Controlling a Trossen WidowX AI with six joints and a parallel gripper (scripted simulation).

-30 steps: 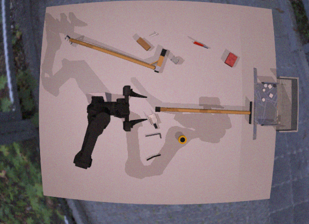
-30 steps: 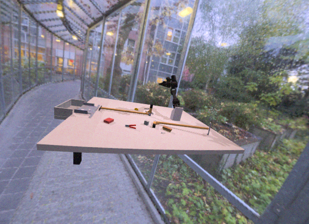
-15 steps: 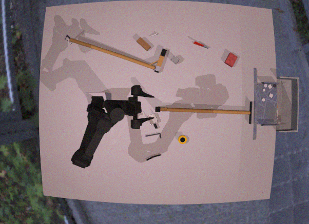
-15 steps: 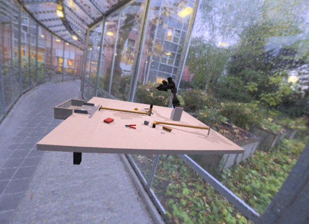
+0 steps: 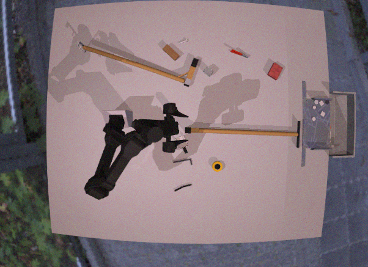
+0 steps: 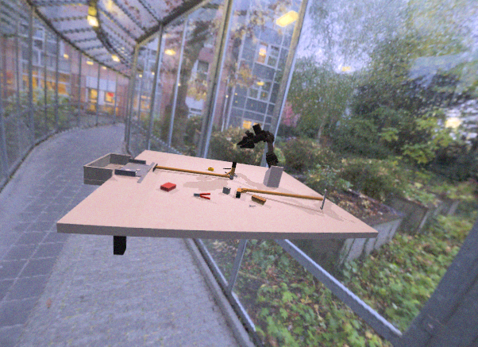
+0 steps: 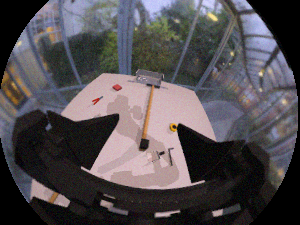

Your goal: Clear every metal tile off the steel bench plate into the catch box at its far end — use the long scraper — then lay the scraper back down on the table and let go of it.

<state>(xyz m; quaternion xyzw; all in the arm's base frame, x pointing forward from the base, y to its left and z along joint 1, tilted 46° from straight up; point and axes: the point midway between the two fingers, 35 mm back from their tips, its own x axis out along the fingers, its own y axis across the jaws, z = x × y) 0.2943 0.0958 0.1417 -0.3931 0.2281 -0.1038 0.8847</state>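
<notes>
The long scraper (image 5: pixel 244 132) (image 6: pixel 190 171) (image 7: pixel 149 111) lies on the table, its wide dark blade against the near side of the steel plate (image 5: pixel 316 138). Its near end has an upright, black-topped grip (image 5: pixel 187 130) (image 6: pixel 234 165) (image 7: pixel 144 144). Several small tiles, pale ones (image 5: pixel 323 113) and a dark one (image 5: pixel 327 102), lie on the plate. The catch box (image 5: pixel 353 125) (image 6: pixel 92 175) adjoins the plate's far end. My gripper (image 5: pixel 187 128) (image 6: pixel 238 145) (image 7: pixel 149 121) is wide open and empty, high above the table; from overhead its fingertips appear either side of the grip.
A second long-handled tool (image 5: pixel 134 63) (image 6: pixel 286 194) lies to the left. Near it are a wooden block (image 5: pixel 170 52), a screw, a small grey piece, red pliers (image 5: pixel 236 52) and a red block (image 5: pixel 275 71). A yellow ring (image 5: pixel 217 166) and dark hex key (image 5: pixel 183 160) lie right of the scraper.
</notes>
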